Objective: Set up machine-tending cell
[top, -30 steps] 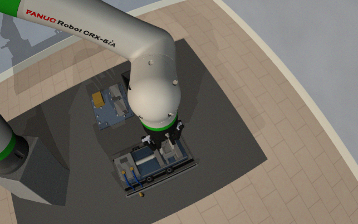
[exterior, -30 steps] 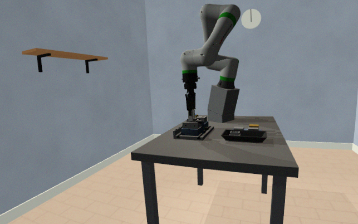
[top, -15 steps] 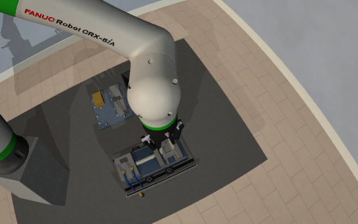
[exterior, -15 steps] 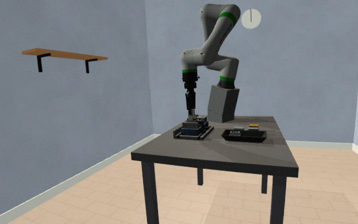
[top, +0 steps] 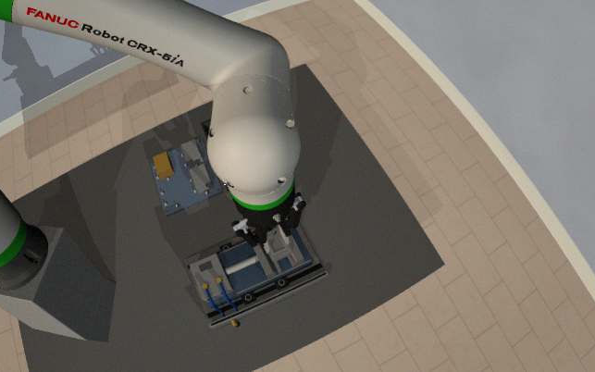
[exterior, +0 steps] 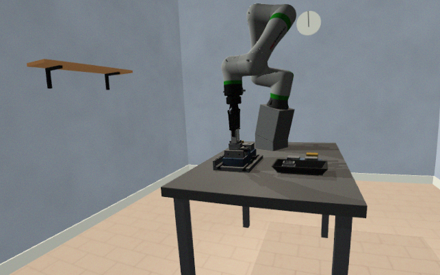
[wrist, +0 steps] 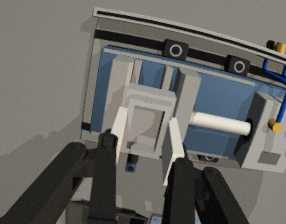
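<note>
My gripper (wrist: pixel 145 125) is shut on a light grey finished part (wrist: pixel 151 117) with a rectangular pocket facing up. I hold it at the opening of the blue vise (top: pixel 254 273), near the end block without hoses; I cannot tell whether it touches the low bars. The gripper also shows in the overhead view (top: pixel 273 231) and the side view (exterior: pixel 234 136), pointing straight down. The infeed plate (top: pixel 184 182) carries a brass blank (top: pixel 163 165) and two aluminium blanks (top: pixel 190 155) (top: pixel 201 178).
The black outfeed tray (exterior: pixel 300 166) stands right of the vise and holds a grey piece (exterior: pixel 288 163). Blue hoses (top: pixel 218 300) run from the vise's other end block. The arm's pedestal (exterior: pixel 274 127) stands at the back of the table.
</note>
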Available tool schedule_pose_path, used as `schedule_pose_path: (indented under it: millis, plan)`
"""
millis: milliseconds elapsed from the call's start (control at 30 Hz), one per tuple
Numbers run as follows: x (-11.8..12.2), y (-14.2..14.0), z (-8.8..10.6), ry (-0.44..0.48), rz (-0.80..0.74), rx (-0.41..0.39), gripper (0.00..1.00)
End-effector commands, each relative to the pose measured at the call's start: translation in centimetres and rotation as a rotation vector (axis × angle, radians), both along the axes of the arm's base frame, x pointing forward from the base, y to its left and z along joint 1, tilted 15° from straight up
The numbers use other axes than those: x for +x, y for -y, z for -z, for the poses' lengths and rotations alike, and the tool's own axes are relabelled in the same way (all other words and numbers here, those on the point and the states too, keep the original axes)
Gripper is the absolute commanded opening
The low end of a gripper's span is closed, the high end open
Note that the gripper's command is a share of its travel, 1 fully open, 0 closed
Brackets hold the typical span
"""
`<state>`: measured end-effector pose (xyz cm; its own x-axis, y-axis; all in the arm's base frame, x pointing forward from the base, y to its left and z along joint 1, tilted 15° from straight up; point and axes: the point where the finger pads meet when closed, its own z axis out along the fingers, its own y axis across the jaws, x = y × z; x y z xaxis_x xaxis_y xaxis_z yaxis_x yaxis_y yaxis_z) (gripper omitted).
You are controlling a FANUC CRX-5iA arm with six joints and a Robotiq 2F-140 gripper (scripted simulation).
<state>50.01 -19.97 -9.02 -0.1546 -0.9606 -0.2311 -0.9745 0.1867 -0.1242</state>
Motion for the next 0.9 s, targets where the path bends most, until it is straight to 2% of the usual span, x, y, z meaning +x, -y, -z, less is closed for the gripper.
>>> schedule_pose_path:
  millis: [0, 367, 867]
  plan:
    - [0.0, 0.1, -0.2, 0.0, 0.0, 0.0, 0.0]
    - [-0.3, 0.4, -1.7, 0.0, 0.0, 0.0, 0.0]
    - [0.0, -0.1, -2.0, -0.001, 0.0, -0.001, 0.0]
